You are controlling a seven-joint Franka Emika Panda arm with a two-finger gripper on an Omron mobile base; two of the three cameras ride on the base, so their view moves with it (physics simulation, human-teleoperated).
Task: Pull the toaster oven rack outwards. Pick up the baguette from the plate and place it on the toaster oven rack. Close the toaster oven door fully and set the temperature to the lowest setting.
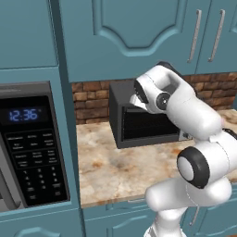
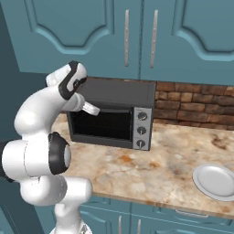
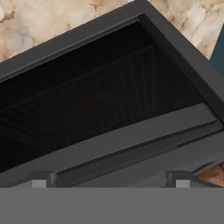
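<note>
Dark glass of the door (image 2: 100, 124) stood shut on the oven (image 2: 114, 114), its plate (image 2: 215, 182) bare. I kept my gripper (image 3: 111, 179) spread wide, just off the door's top edge, holding nothing.

A rendered home kitchen: teal cabinet doors (image 2: 137, 36) with slim metal handles above a mottled beige stone counter (image 2: 151, 169), backed by a red-brown brick wall strip (image 2: 192, 103). Built into the tall teal unit at left, a black keypad microwave (image 1: 32, 148) with blue clock digits; on the counter, a dark grey toaster oven (image 2: 112, 116) and a white plate (image 2: 215, 182).
</note>
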